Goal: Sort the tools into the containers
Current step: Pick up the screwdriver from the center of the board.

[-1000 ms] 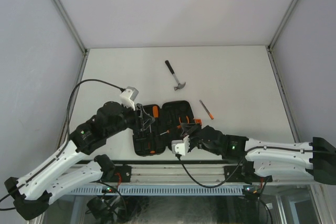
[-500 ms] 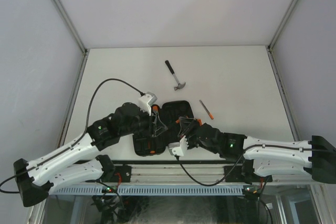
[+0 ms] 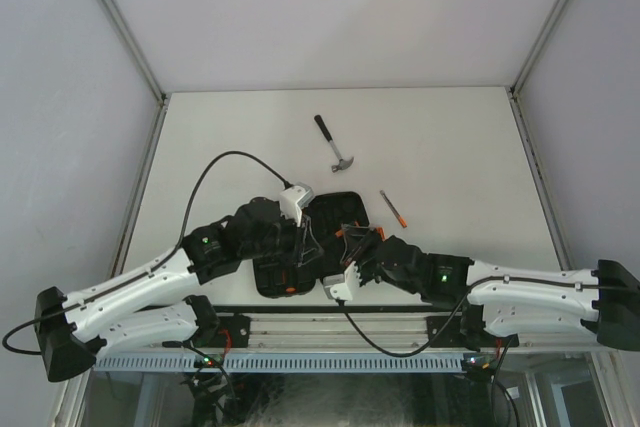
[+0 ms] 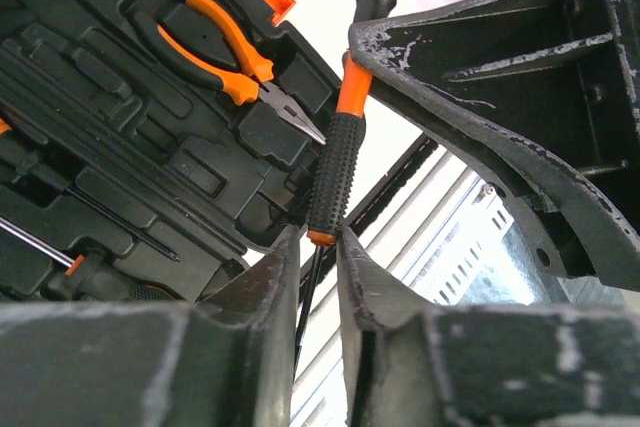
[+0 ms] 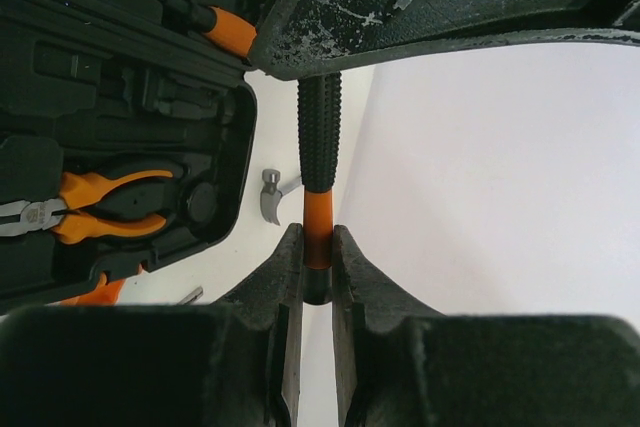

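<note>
Now, screwdriver (image 4: 333, 172): knurled black grip, smooth orange collar.
Axis: shaft toward seven o'clock.
Held: my left gripper (image 4: 318, 239), right gripper (image 5: 317, 239) clamp it.

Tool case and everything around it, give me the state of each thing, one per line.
tool case: open, both halves lying flat
pliers: seated in a case slot
black-and-orange screwdriver: held between both grippers
right gripper: fingers shut on its orange end
left gripper: fingers shut on its shaft end
hammer: loose on the table, outside the case
slim screwdriver: loose on the table, right of the case
</note>
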Tool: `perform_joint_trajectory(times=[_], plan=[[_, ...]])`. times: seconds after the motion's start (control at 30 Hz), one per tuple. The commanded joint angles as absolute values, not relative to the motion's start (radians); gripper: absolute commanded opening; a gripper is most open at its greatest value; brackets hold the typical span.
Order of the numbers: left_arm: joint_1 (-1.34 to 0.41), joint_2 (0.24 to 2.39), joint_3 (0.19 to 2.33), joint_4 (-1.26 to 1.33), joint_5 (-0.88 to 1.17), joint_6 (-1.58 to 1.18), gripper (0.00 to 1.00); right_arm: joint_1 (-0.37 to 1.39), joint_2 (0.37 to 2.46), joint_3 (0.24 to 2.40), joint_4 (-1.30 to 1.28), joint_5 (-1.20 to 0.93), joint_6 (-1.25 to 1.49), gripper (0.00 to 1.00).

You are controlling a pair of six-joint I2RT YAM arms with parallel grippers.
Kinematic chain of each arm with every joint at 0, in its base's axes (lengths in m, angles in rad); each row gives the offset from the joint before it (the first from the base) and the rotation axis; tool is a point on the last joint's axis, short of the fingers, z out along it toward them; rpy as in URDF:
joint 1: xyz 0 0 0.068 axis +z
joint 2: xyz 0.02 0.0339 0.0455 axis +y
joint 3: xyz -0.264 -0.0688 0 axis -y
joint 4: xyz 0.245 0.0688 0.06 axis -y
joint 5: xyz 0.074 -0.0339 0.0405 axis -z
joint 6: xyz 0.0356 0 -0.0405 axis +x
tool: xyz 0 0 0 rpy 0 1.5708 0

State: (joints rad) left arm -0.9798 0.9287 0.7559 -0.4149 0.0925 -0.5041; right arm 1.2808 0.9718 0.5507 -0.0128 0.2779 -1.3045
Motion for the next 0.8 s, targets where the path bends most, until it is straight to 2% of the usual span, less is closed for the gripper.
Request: perform_joint_trajectory(times=[0.0,0.1,0.17,0.23,0.33,0.43,0.5,0.63,0.77], plan=[[-0.986,0.923,0.768,-0.368,0.101,-0.484,0.19,1.294,0.945,0.591,-0.012,0.258,-1.29,0.0],[-0.986,0.918,0.767,-0.367,0.098,-0.483,0.1,1.295,0.94,0.592,-0.021,0.244,-1.275,0.0],[-0.986,0.912,0.765,-0.37,0.094,-0.484,0.04,1.296,0.933,0.591,-0.026,0.236,-1.264,0.05],[-0.986,0.905,0.763,-0.375,0.083,-0.484,0.0,1.296,0.923,0.591,-0.03,0.233,-1.247,0.15],[-0.986,0.894,0.763,-0.385,0.067,-0.483,0.0,1.296,0.895,0.591,-0.047,0.223,-1.215,0.28],[-0.986,0.88,0.76,-0.395,0.037,-0.483,0.0,1.296,0.861,0.591,-0.064,0.211,-1.158,0.49],[-0.986,0.868,0.757,-0.404,0.015,-0.484,0.0,1.296,0.823,0.591,-0.068,0.198,-1.093,0.58],[-0.985,0.826,0.74,-0.399,-0.049,-0.497,0.0,1.293,0.768,0.588,-0.052,0.195,-0.92,0.66],[-0.985,0.803,0.732,-0.399,-0.086,-0.507,0.0,1.283,0.717,0.563,0.036,0.247,-0.715,0.68]])
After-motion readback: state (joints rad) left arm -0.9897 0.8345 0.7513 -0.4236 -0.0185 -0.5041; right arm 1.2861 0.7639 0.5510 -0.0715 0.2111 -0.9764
